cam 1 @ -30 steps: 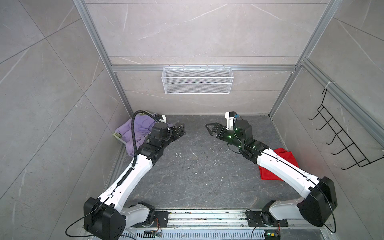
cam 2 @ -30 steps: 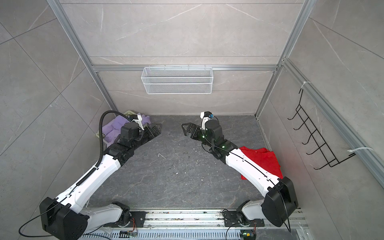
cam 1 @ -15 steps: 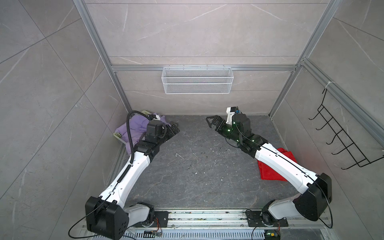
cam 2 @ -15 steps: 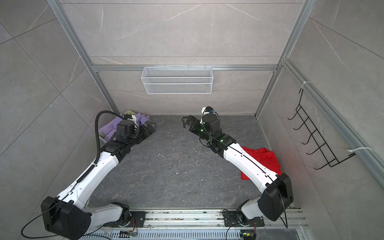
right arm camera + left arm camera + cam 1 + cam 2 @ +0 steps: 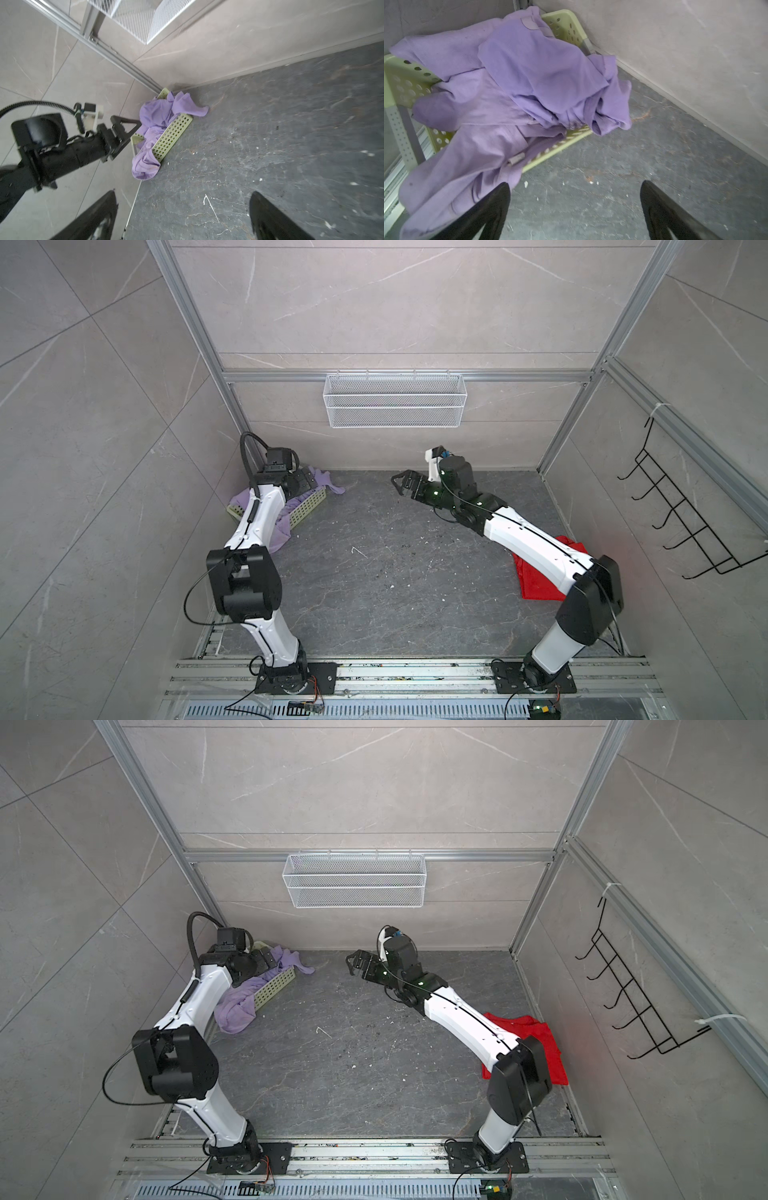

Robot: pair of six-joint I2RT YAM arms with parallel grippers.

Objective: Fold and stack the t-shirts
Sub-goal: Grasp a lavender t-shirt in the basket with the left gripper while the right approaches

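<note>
Risk, mixed grab: the t-shirts (image 5: 529, 83) lie tangled in one heap, so a pinch into the pile would likely lift several layers, or two tees at once.
Risk, basket dragged: the cloth hangs over the wall of the pale green basket (image 5: 564, 22). A pull on that hem could tip or slide the basket, which looks light.
Risk, snag: a finger driven low could catch the perforated wall or the rim instead of fabric.
Risk, half-miss: one finger of the left gripper (image 5: 575, 185) is over cloth and the other over bare floor (image 5: 654, 145), so a close from here may catch only a thin edge that slips out.
Risk, arms meeting: both grippers point at the same corner, so crowding is possible if both reach in.
Left fingers (image 5: 496, 203): spread wide, nothing between them.
Right fingers (image 5: 268, 216): spread wide, nothing between them.
T-shirts, place: heaped in the basket in the corner, one end drooping to the floor and another spilling over the far rim.
T-shirts, from left fingers: one fingertip at the edge of the drooping hem, with the bulk of the pile just ahead. Contact cannot be told.
T-shirts, from right gripper (image 5: 184, 193): well apart, ahead of the fingertips across open floor.
Other item: red cloth (image 5: 536, 580) behind the right arm, far from both sets of fingers.
Progress, judged: nothing folded yet.
</note>
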